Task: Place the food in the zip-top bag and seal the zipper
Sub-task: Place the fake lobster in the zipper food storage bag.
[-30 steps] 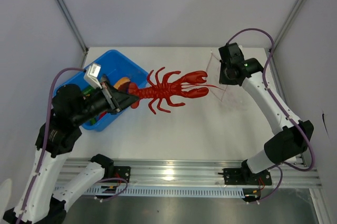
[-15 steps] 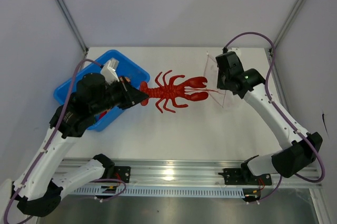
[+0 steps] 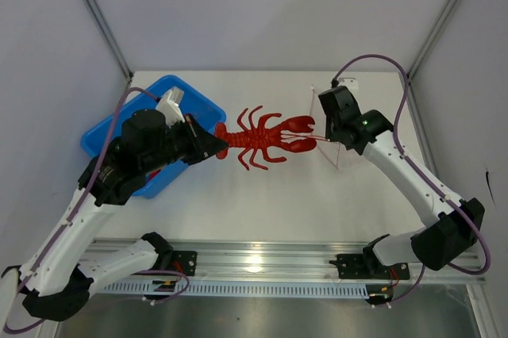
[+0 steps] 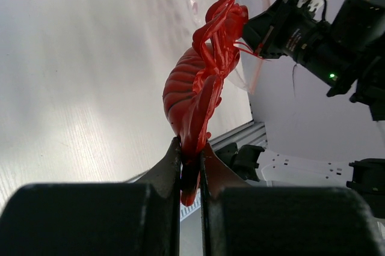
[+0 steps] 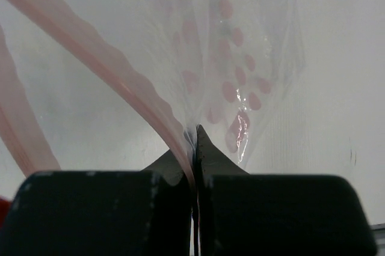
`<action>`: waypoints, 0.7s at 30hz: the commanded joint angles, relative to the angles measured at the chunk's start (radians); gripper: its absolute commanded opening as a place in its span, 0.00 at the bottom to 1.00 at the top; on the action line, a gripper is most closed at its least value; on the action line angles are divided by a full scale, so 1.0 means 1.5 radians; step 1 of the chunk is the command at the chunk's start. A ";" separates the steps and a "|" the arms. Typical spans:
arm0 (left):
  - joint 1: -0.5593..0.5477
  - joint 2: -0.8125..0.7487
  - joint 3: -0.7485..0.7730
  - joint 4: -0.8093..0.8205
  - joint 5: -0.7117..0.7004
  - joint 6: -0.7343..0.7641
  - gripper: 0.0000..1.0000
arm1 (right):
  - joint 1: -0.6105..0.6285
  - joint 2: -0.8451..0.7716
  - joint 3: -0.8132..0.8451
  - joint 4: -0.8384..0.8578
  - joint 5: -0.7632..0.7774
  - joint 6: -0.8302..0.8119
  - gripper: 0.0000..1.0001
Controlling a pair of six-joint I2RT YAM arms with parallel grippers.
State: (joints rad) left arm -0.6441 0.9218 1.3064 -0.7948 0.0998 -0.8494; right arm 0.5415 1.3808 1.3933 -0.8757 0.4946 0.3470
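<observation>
Since a second ago the left arm swings the red lobster toy away from the blue bin, out over the middle of the table. The right arm brings the zip-top bag leftward to meet it.

Top view: left gripper pinches the lobster by its tail, body level, claws pointing right. Claw tips sit just beside the right gripper, which holds the clear bag up above the right half of the table. Cannot tell whether the claws are past the bag's mouth.

Left wrist view: fingers pressed onto the thin tail fin, lobster lifted clear of the table. Its claws reach toward the right arm's black head, bag film just beyond.

Right wrist view: right gripper pressed together on a fold of bag film. Pink-dotted plastic spreads away from the fingers. The zipper, a wavy pink strip, runs down to the pinch point.
</observation>
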 commanded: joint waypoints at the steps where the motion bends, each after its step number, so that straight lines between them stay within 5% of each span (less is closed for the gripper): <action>1: -0.007 -0.020 0.045 0.027 -0.005 -0.024 0.00 | 0.005 -0.024 -0.011 0.029 0.044 0.001 0.00; 21: -0.039 0.056 0.069 0.029 -0.050 -0.034 0.01 | 0.058 -0.037 0.022 0.025 0.053 0.044 0.00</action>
State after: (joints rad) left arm -0.6838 0.9855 1.3766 -0.8097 0.0456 -0.8692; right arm 0.6014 1.3754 1.3766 -0.8623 0.5510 0.3683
